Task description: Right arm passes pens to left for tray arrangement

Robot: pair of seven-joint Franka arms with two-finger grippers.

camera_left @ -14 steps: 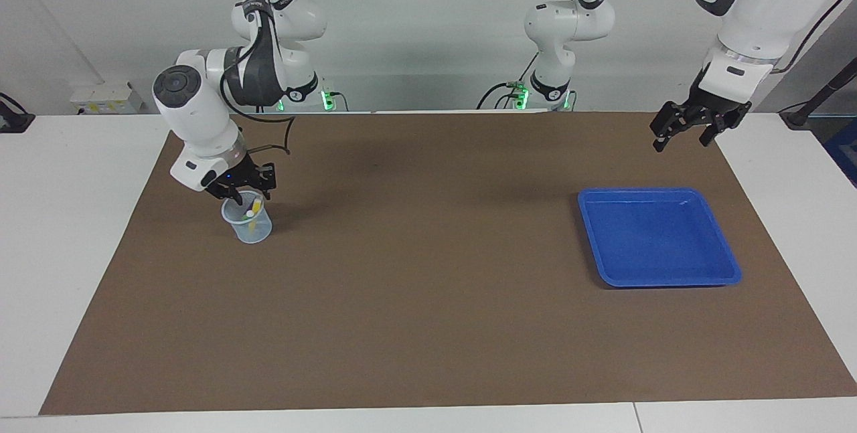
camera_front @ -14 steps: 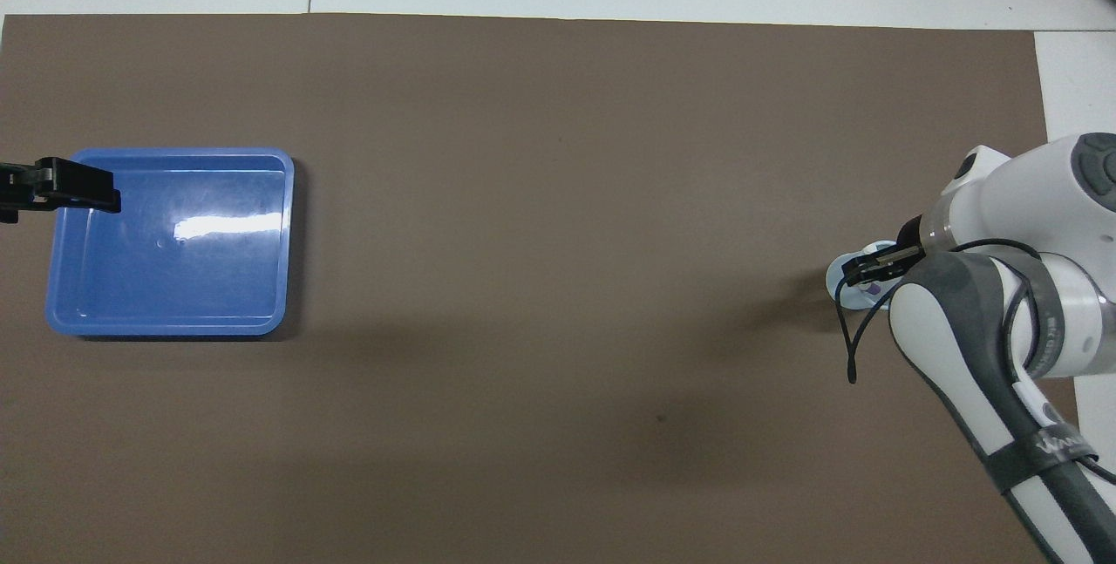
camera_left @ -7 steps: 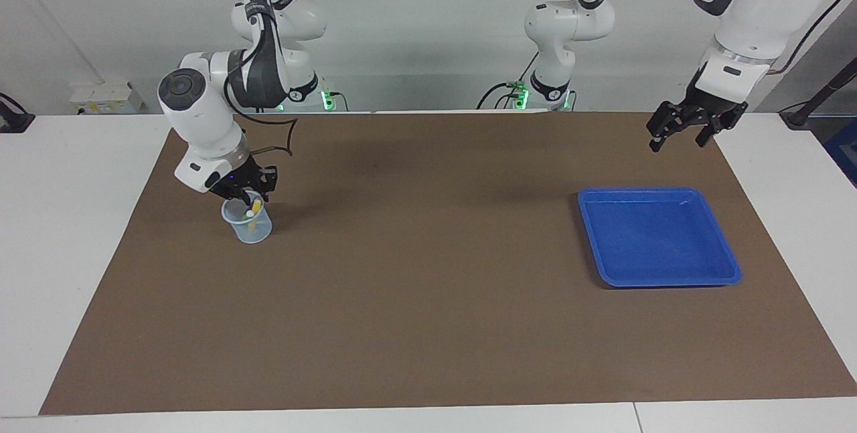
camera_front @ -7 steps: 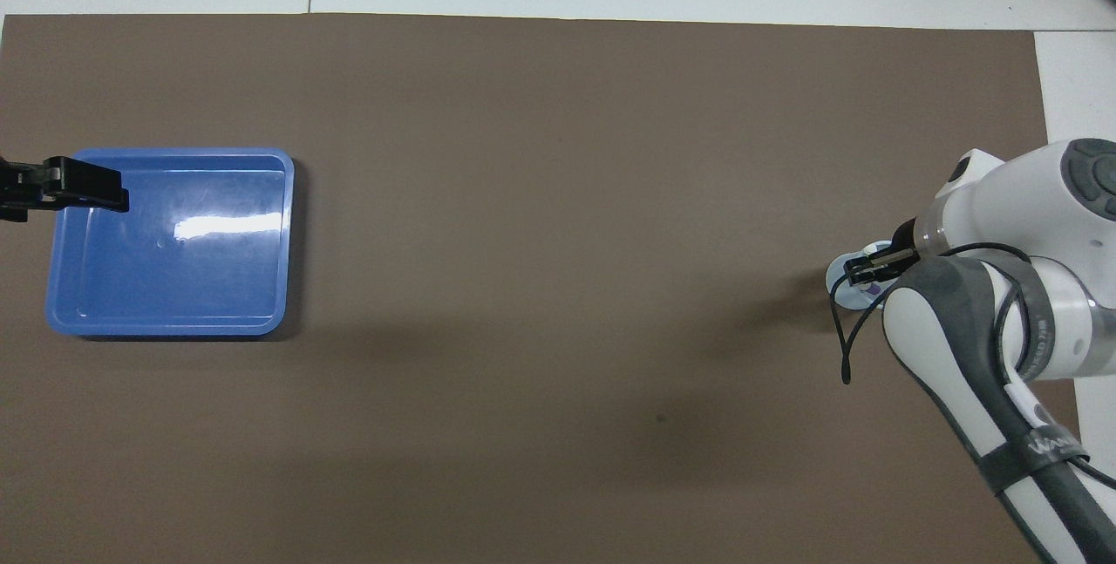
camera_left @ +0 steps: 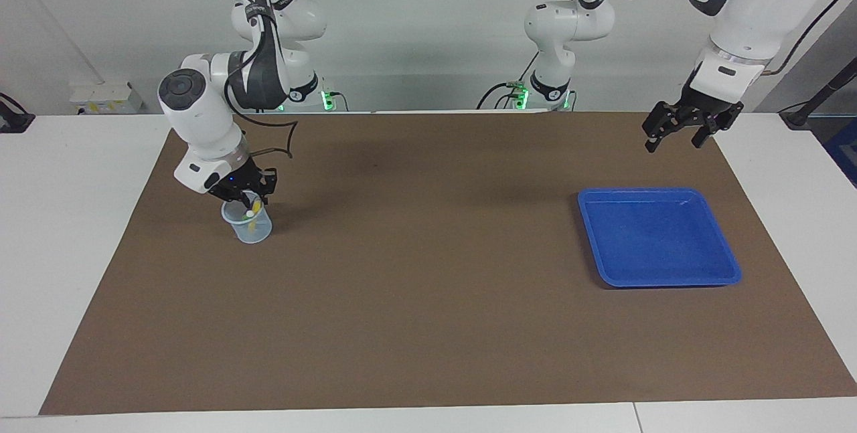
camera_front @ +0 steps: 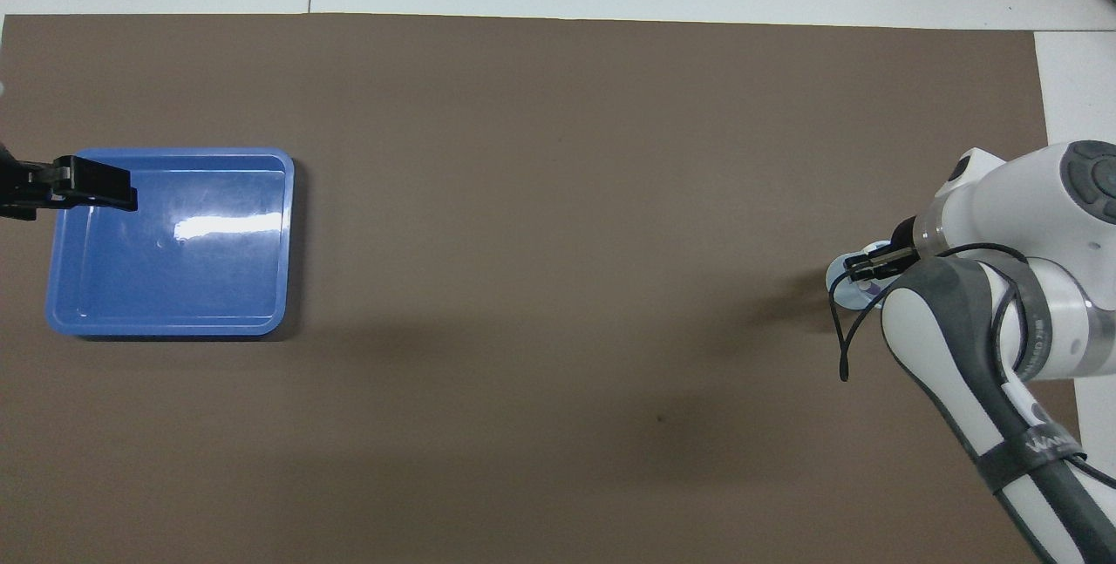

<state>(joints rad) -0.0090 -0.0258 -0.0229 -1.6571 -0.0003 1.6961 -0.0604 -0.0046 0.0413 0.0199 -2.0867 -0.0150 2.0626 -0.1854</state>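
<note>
- Standing upright in the small translucent pale cup at left of the facing view, the slim yellow pen is seen.
- Directly above it, the right arm's black two-finger gripper is lowered; whether a pen is pinched cannot be told.
- Spread apart and empty, the left arm's black gripper waits at upper right, above the shallow bright blue plastic tray.

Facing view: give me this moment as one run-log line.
right gripper: at cup mouth, on yellow pen | left gripper: open, waiting above mat | tray: empty
</note>
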